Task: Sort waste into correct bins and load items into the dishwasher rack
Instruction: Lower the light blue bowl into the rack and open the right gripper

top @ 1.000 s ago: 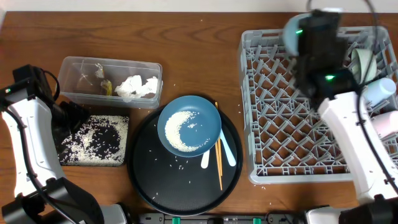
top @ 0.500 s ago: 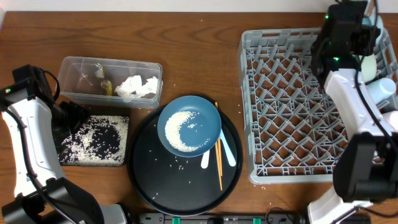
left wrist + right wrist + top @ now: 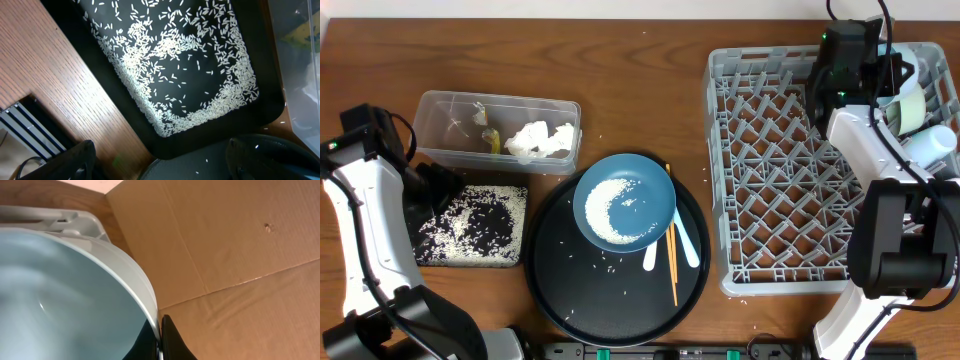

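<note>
My right gripper (image 3: pixel 161 330) is shut on the rim of the light-blue bowl (image 3: pixel 60 290), which fills the left of the right wrist view. From overhead that arm (image 3: pixel 848 60) hangs over the back right of the dishwasher rack (image 3: pixel 790 170), next to the pale-green bowl (image 3: pixel 912 105). My left gripper (image 3: pixel 170 167) is open and holds nothing, well above the left side of the flat black tray (image 3: pixel 150 145) covered in rice (image 3: pixel 145 55). The clear tub (image 3: pixel 435 110) holds napkins (image 3: pixel 542 140) and wrappers (image 3: pixel 485 135). The dark-blue dish (image 3: pixel 650 190) carries rice (image 3: pixel 605 215).
The dish sits on a round black tray (image 3: pixel 580 290) with chopsticks (image 3: pixel 673 260), two white spoons (image 3: pixel 688 245) and stray grains. Cups (image 3: pixel 932 145) stand at the rack's right side. A cardboard sheet (image 3: pixel 240 255) lies beyond the rack.
The right arm has carried the light-blue bowl from over the rack's back left across to its back right corner. The left arm has not moved.
</note>
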